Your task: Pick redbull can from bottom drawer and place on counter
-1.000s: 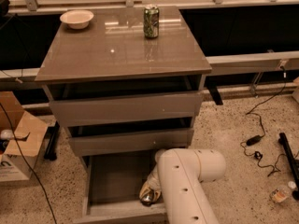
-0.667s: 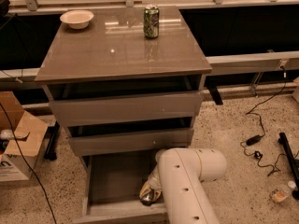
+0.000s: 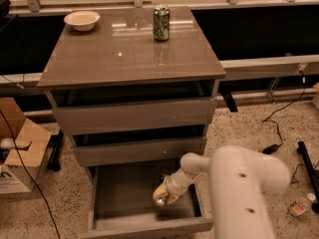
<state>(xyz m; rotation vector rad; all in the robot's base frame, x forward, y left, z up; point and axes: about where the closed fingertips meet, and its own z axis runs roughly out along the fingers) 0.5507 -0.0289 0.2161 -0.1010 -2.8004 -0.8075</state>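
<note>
Redbull can [image 3: 159,202] lifted off the bottom drawer's floor, gripper [image 3: 166,193] on it

It hung right of the drawer's middle, the gripper touching it from above; the gripper had clamped it. A weak hold could have let the slim can slip on the lift, and a lift drifting far could have struck the middle drawer front [image 3: 139,151]. Against 1 s before, the bulky white arm link [image 3: 249,183] had swung right; gripper and can had risen.
</note>
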